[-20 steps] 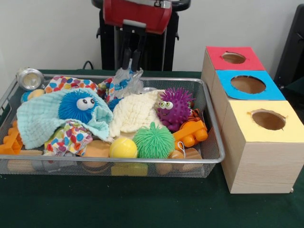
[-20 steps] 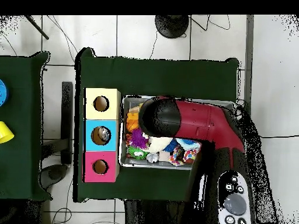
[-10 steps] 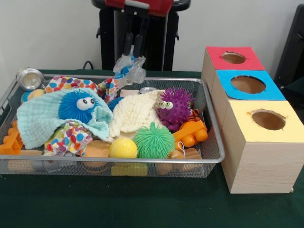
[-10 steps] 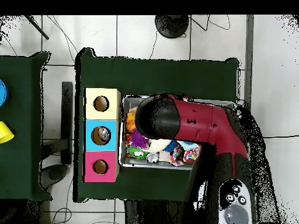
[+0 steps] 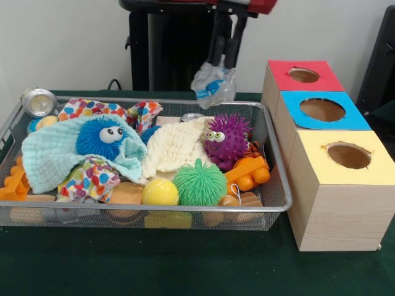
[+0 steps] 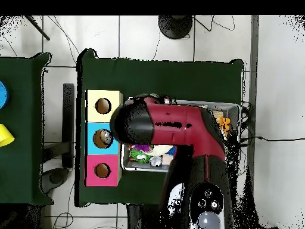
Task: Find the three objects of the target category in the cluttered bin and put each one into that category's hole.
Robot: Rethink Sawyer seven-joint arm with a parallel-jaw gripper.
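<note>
The wire mesh bin [image 5: 154, 208] stands on the green table, full of toys and cloths. My gripper [image 5: 224, 66] hangs above the bin's far right corner, shut on a crumpled clear plastic bottle with blue marks [image 5: 213, 86], held clear of the bin. A shiny can [image 5: 38, 102] lies at the bin's far left corner. A silvery can top [image 5: 192, 116] peeks out behind the cream cloth. The blue-surround hole [image 5: 322, 110] is to the right of the held bottle. In the overhead view the arm [image 6: 173, 125] covers the gripper and most of the bin [image 6: 149, 169]; the blue hole [image 6: 103, 138] shows something silvery inside.
The red-surround hole [image 5: 303, 74] and yellow-surround hole [image 5: 349, 155] flank the blue one. In the bin lie a purple spiky ball [image 5: 226, 139], a green spiky ball [image 5: 199, 182], a yellow ball [image 5: 160, 192], a blue spiky ball [image 5: 100, 137], cloths and orange blocks [image 5: 248, 172].
The gripper has lifted the crumpled plastic bottle out of the bin and carried it to the right in the front view, towards the boxes. The toys in the bin have not moved.
</note>
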